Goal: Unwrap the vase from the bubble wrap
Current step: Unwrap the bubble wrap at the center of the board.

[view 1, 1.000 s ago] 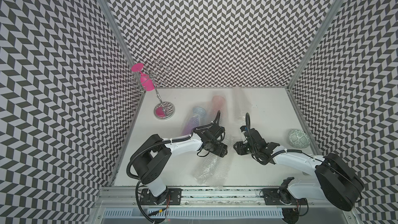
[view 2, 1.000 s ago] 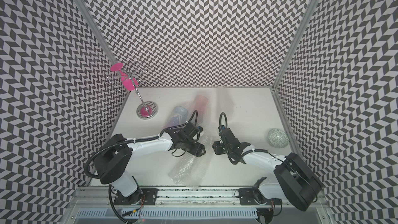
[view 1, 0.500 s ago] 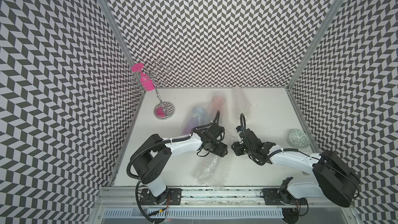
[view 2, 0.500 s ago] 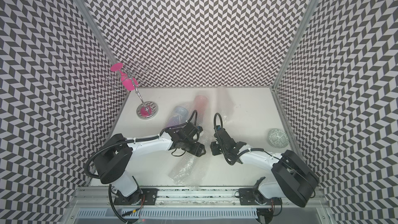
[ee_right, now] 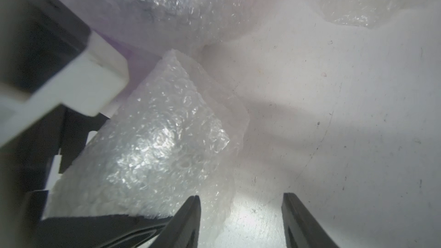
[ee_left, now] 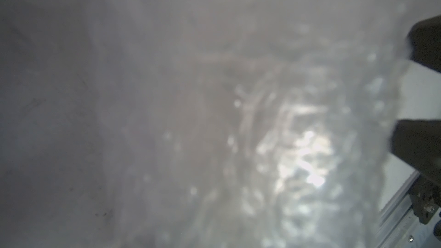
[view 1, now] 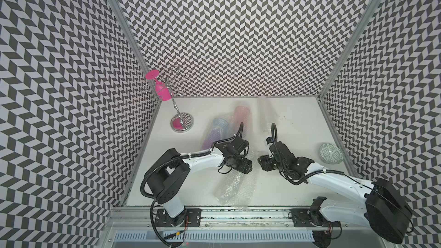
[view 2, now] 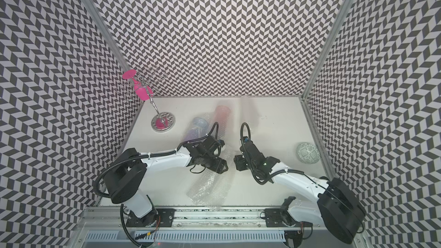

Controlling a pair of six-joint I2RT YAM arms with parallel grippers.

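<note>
Top views both show the bubble wrap point(view 1: 235, 188) as a loose, crumpled clear sheet on the white table point(view 1: 298, 187) at lower centre, running up under the left gripper point(view 1: 248, 166). Above it, at upper centre, a purple vase point(view 1: 214, 132) and a pink vase point(view 1: 239, 115) lie side by side, each with wrap around it. The right gripper point(view 1: 261, 163) faces the left one at centre frame, near it but apart. In the left wrist view, blurred bubble wrap point(ee_left: 298, 151) sits close against the lens and fills nearly everything. The two dark fingers point(ee_left: 424, 44) stand apart with wrap crowding them, and I cannot tell whether they press on it. In the right wrist view, the right gripper point(ee_right: 239, 196) has its fingers point(ee_right: 188, 220) spread with nothing clamped. A raised flap of bubble wrap point(ee_right: 155, 144) stands beside the left gripper's body, and a thinner loose edge touches one finger. The wrap looks light, soft, springy and slick, so it will likely crumple and slide rather than hold its shape, while the vases are probably fragile and apt to roll. The best hold seems to be that free edge or the flap's corner, pinched well in, not the bulge over a vase.
</note>
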